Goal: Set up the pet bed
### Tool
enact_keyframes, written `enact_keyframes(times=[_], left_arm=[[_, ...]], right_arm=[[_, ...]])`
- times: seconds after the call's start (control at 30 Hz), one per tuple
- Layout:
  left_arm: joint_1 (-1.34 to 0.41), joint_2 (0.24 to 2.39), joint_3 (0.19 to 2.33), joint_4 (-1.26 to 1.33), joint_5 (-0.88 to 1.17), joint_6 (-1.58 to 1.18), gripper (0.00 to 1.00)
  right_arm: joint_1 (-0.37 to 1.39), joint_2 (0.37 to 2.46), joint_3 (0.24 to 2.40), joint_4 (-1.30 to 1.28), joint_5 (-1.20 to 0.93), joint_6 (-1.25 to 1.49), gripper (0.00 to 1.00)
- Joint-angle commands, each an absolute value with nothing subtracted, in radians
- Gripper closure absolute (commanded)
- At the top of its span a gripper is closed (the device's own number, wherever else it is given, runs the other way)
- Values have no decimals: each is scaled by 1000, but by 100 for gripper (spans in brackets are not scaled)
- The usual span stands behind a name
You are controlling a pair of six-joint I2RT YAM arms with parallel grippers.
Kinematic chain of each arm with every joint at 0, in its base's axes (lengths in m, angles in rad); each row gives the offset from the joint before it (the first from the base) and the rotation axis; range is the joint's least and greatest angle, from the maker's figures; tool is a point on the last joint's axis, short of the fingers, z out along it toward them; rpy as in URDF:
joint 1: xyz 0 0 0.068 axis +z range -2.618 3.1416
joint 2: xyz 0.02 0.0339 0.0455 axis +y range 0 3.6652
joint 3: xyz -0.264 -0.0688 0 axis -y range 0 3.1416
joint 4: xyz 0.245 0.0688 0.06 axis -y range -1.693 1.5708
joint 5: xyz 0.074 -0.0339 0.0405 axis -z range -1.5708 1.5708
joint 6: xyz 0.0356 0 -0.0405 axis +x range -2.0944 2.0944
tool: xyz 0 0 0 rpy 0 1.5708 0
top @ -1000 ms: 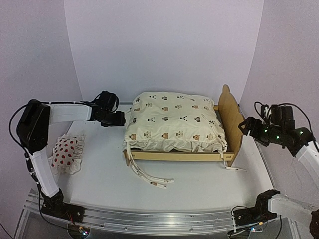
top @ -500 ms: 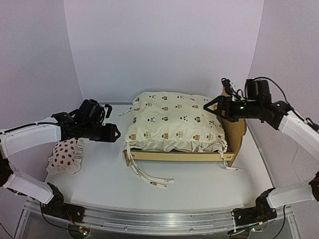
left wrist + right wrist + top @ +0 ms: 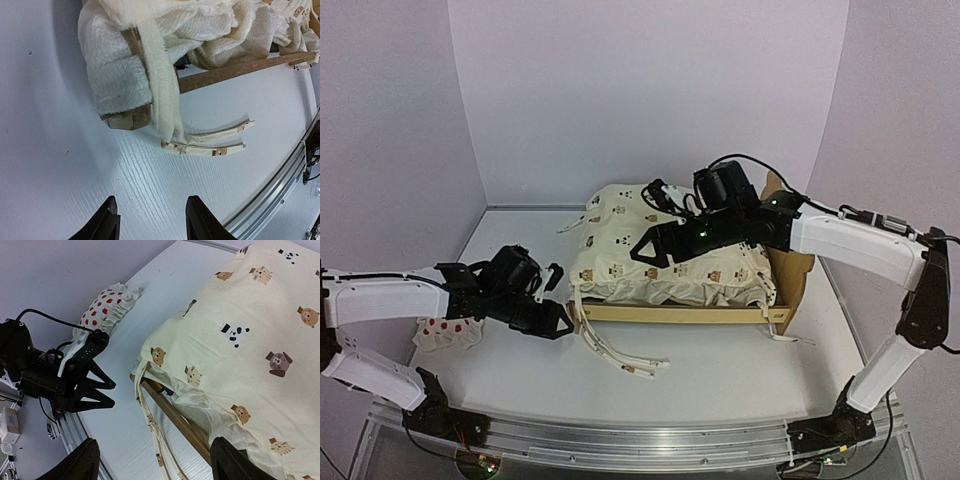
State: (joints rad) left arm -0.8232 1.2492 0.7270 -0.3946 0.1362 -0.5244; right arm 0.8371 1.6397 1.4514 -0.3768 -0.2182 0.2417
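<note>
The pet bed (image 3: 670,313) is a light plywood frame with its headboard (image 3: 788,235) at the right. A cream cushion (image 3: 660,245) printed with bear faces fills it and overhangs the rails. Its ties (image 3: 620,355) trail on the table from the bed's front left corner (image 3: 127,117). My left gripper (image 3: 563,305) is low over the table just left of that corner, open, with nothing between its fingers (image 3: 107,222). My right gripper (image 3: 642,225) hovers over the cushion's left half (image 3: 240,335), open and empty. It looks down at the same corner (image 3: 150,385) and at the left gripper (image 3: 107,392).
A small white pillow with red spots (image 3: 445,335) lies on the table at the left, partly behind my left arm; it also shows in the right wrist view (image 3: 107,310). Another tie (image 3: 790,338) lies by the bed's front right leg. A metal rail (image 3: 640,440) runs along the near edge.
My left gripper swung from beside the bed's far left down to its front left corner. My right arm reached from the far right across the headboard to over the cushion. Both jaws narrowed a little.
</note>
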Motion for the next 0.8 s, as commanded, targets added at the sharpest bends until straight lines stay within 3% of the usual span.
enact_keyframes(times=[0.0, 0.77], left_arm=[[-829, 1281, 694, -244, 193, -531, 55], [-833, 1446, 746, -118, 129, -517, 65]], right_arm=[[842, 1683, 1504, -377, -178, 225, 23], [847, 1713, 1479, -376, -170, 222, 25]])
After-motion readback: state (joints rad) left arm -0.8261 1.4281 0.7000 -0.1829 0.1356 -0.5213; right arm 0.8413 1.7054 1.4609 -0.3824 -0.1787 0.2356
